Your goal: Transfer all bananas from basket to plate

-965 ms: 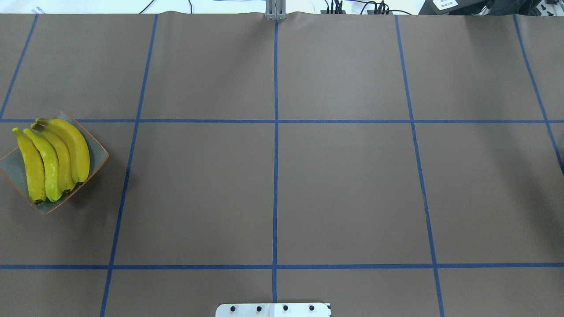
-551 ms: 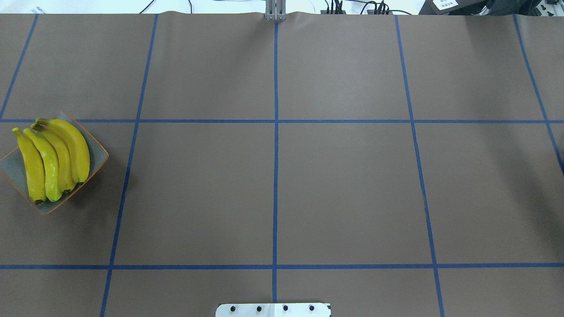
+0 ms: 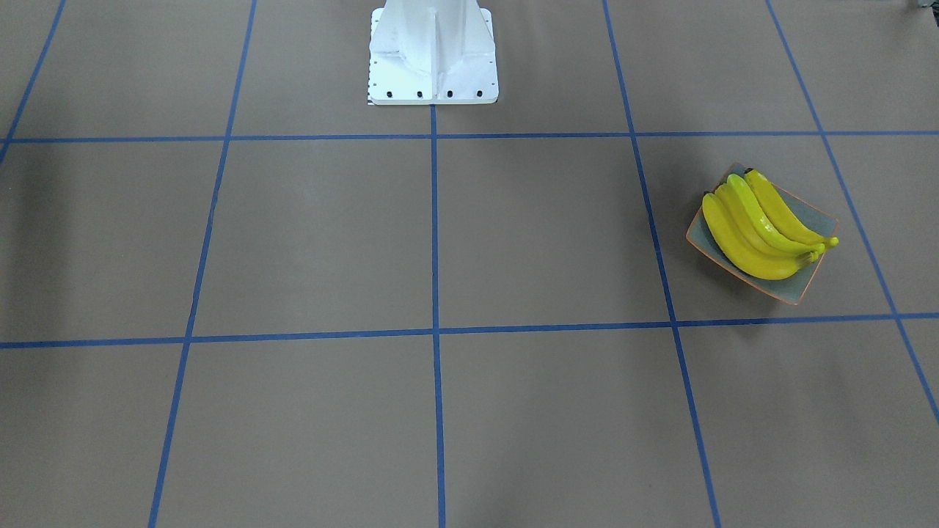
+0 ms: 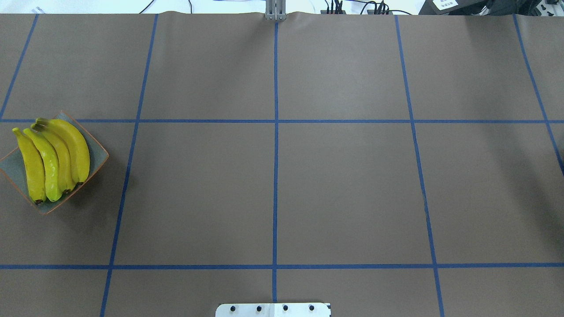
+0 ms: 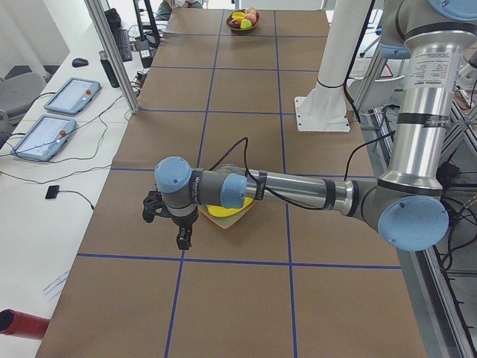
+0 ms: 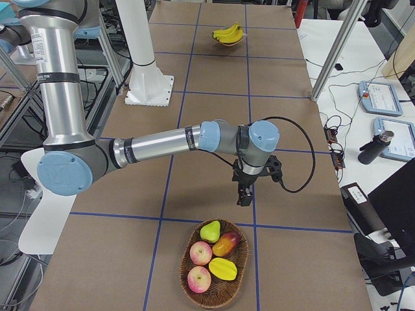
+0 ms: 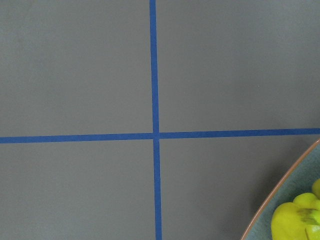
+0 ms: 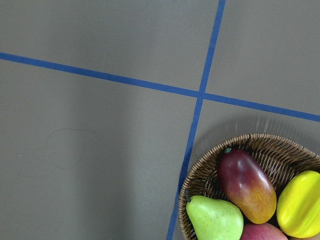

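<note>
Left fingers (image 5: 183, 240), right fingers (image 6: 244, 198) tiny, indistinct; plate (image 5: 240, 218) half behind left arm (image 5: 298, 190)

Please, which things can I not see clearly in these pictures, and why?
Left gripper: shown only in the left side view, small; open or shut unclear.
Right gripper: likewise, only in the right side view.
Plate, left side view: mostly hidden by the left arm.
Basket, right wrist view: cut off by the frame edge.
</note>
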Controlling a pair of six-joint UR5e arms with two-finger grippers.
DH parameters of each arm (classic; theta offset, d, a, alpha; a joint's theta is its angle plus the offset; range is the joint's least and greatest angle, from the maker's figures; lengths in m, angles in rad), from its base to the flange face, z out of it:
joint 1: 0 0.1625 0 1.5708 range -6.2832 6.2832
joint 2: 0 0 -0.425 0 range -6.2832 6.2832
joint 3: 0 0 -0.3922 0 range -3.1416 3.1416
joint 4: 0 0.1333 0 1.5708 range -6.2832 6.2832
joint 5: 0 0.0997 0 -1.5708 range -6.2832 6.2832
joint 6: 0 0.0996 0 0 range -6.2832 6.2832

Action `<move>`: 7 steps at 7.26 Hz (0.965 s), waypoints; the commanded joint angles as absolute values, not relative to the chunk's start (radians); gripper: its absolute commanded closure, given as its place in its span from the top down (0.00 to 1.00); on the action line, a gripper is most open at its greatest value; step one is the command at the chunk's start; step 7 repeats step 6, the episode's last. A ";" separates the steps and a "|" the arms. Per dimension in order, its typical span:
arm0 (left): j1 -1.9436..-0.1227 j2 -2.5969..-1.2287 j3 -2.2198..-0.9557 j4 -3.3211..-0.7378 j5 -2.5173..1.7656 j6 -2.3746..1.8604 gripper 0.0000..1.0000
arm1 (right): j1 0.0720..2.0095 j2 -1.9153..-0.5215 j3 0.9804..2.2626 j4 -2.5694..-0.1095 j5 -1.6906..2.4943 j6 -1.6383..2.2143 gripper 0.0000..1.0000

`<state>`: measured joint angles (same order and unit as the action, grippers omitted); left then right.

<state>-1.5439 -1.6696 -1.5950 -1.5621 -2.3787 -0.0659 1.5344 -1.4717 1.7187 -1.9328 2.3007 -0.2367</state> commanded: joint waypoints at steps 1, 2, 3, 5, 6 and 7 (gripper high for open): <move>-1.545 -1.666 -1.597 -1.571 -2.378 -0.066 1.00 | 1.534 -1.473 1.720 -1.931 2.299 -0.232 1.00; -1.545 -1.654 -1.595 -1.594 -2.378 -0.064 1.00 | 1.532 -1.473 1.718 -1.933 2.299 -0.227 1.00; -1.545 -1.651 -1.595 -1.597 -2.378 -0.064 1.00 | 1.531 -1.473 1.718 -1.933 2.299 -0.226 1.00; -1.545 -1.649 -1.586 -1.600 -2.373 -0.061 1.00 | 1.522 -1.473 1.712 -1.931 2.298 -0.224 1.00; -1.545 -1.635 -1.586 -1.635 -2.372 -0.066 1.00 | 1.522 -1.471 1.713 -1.931 2.299 -0.224 1.00; -1.545 -1.635 -1.586 -1.635 -2.372 -0.066 1.00 | 1.522 -1.471 1.713 -1.931 2.299 -0.224 1.00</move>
